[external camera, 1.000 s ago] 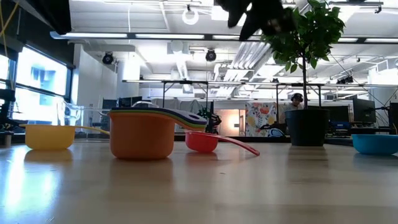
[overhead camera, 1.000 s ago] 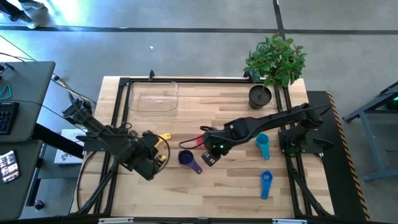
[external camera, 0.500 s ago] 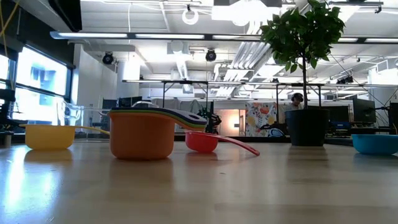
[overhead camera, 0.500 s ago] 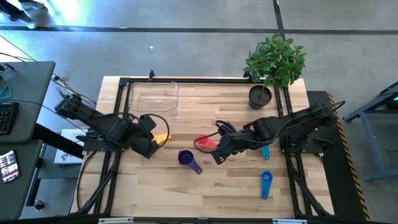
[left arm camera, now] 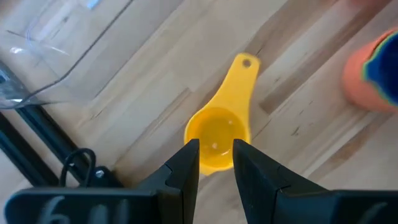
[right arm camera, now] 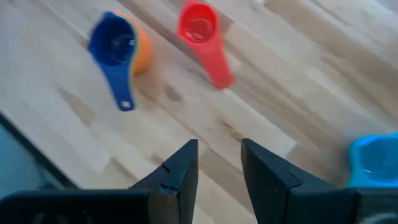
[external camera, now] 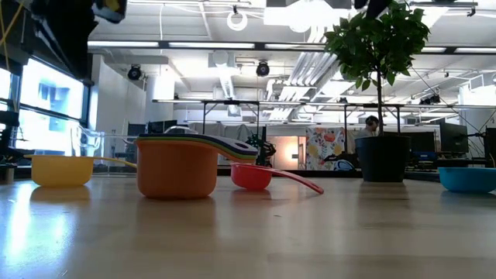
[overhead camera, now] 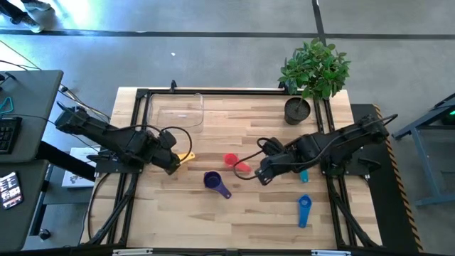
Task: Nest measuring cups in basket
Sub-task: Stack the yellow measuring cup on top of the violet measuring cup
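A stack of nested cups (overhead camera: 212,180), orange outside and purple-blue on top, stands on its base mid-table (external camera: 177,167) (right arm camera: 117,43). The yellow cup (overhead camera: 185,157) (left arm camera: 217,129) lies just beyond my open left gripper (overhead camera: 173,161) (left arm camera: 216,163), whose fingers hover over its bowl. The red cup (overhead camera: 234,162) (right arm camera: 200,28) lies left of my open right gripper (overhead camera: 263,172) (right arm camera: 219,163). The teal cup (overhead camera: 303,171) and the blue cup (overhead camera: 304,210) lie to the right. The clear basket (overhead camera: 176,111) sits at the far left.
A dark plant pot (overhead camera: 298,110) with a leafy plant (overhead camera: 315,67) stands at the far right corner. A black frame rail (overhead camera: 139,135) runs along the table's left side. Bare wood (overhead camera: 249,121) lies between the basket and the pot.
My left gripper has swung from the near side toward the far-left and now sits by the yellow cup. My right gripper has drawn back toward the table's right, away from the red cup. No cup has moved.
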